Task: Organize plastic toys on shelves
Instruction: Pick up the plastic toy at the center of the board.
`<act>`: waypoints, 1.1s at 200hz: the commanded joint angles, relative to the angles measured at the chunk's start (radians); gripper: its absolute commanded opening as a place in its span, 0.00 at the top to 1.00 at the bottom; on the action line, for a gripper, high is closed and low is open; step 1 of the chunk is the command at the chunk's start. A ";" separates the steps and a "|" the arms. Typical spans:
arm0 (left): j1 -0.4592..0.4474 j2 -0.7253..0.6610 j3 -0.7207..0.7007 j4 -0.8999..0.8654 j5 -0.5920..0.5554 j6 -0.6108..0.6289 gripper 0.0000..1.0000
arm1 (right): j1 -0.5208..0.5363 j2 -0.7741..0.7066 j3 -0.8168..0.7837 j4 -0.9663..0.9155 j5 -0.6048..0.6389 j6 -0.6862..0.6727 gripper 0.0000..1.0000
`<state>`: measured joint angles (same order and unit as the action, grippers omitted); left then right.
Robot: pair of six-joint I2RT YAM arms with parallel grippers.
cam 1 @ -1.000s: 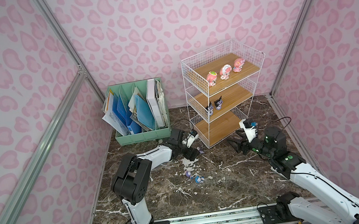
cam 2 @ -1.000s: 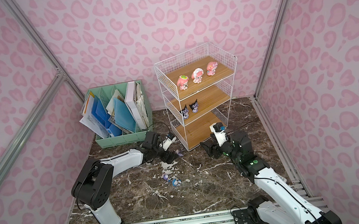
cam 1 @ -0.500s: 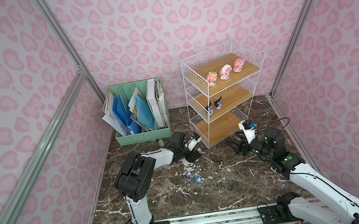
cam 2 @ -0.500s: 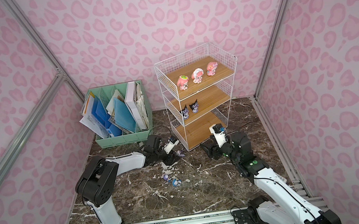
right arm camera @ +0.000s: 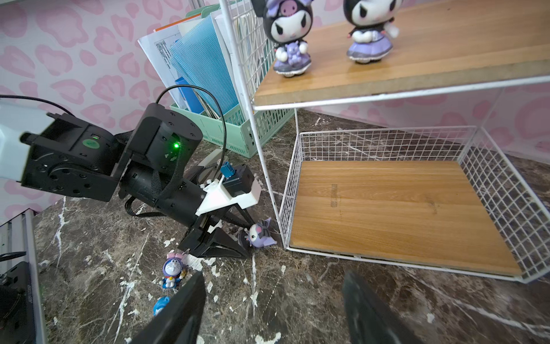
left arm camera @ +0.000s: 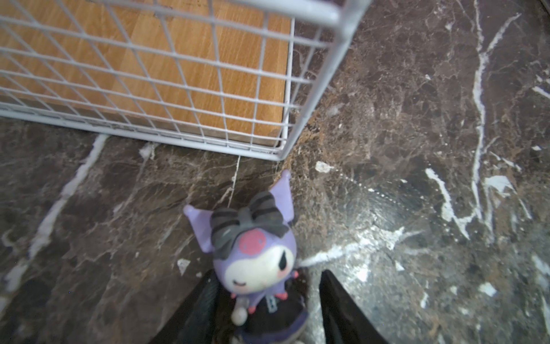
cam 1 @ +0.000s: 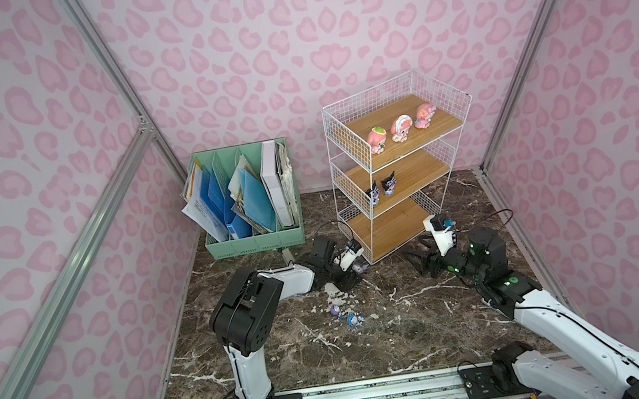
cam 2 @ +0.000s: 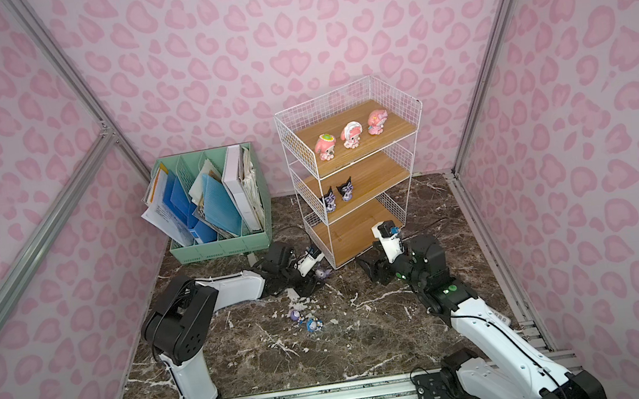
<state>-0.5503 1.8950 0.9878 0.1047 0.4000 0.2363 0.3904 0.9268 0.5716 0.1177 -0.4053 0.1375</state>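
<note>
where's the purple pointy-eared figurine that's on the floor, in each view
Top view: purple figurine on the floor beside the rack's front corner.
Top view: figurine beside the same corner.
Left wrist: close up, facing that corner.
Right wrist: on the floor beside that corner.
Landmark: that rack corner.

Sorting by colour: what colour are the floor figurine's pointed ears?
Light purple; the figurine shows best in left wrist view.
</note>
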 commanded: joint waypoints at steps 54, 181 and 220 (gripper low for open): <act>-0.044 -0.073 -0.070 0.030 -0.067 -0.003 0.71 | 0.015 0.004 -0.007 -0.022 -0.010 0.061 0.27; -0.301 -0.410 -0.250 0.156 -0.507 0.085 0.74 | 0.092 0.212 0.062 -0.121 -0.135 0.521 0.39; -0.307 -0.521 -0.276 0.137 -0.434 0.047 0.74 | 0.098 0.290 0.014 0.110 -0.227 0.588 0.50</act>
<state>-0.8558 1.4208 0.7212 0.2241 -0.0795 0.3084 0.4808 1.1873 0.5919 0.0681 -0.5663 0.6777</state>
